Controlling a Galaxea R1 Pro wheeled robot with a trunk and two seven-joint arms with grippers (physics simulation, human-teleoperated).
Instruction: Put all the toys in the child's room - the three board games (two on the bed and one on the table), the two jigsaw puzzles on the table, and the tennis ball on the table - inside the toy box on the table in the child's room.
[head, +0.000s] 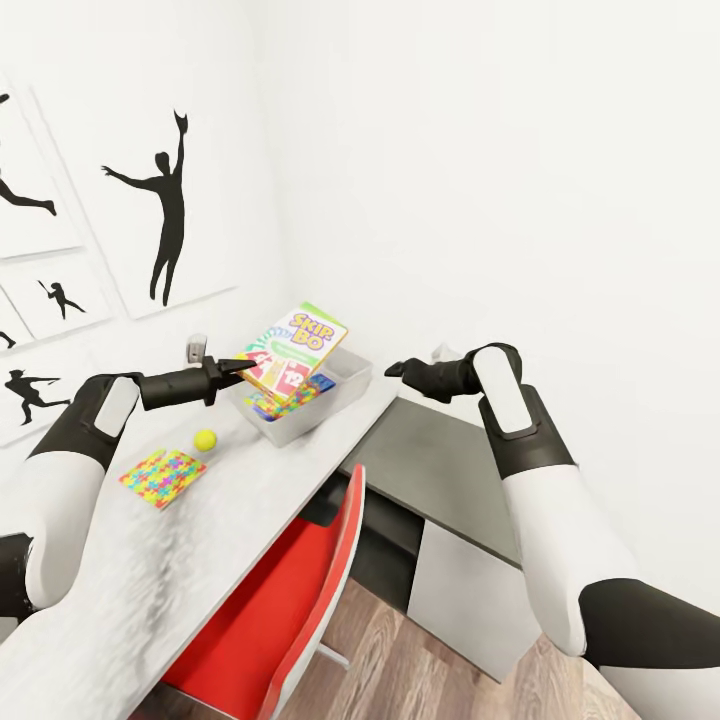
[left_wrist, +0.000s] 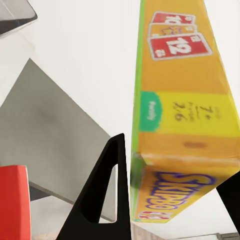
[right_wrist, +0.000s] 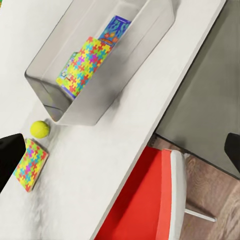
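My left gripper (head: 238, 368) is shut on the edge of the green-and-red SKIP-BO board game (head: 296, 350), held tilted just above the toy box (head: 312, 422). Up close, the game's yellow edge (left_wrist: 182, 125) sits between the black fingers (left_wrist: 106, 197). The toy box (right_wrist: 54, 100) holds a jigsaw puzzle (right_wrist: 82, 65) and a blue board game (right_wrist: 116, 29). On the table (head: 230, 510), the tennis ball (head: 206, 439) lies beside the second puzzle (head: 163, 475). My right gripper (head: 395, 369) hovers open right of the toy box, holding nothing. The bed is out of view.
A red chair (head: 285, 620) is tucked under the table's front edge. A lower dark grey cabinet top (head: 440, 465) adjoins the table on the right, below my right arm. White walls with black silhouette pictures (head: 165, 215) close off the back and left.
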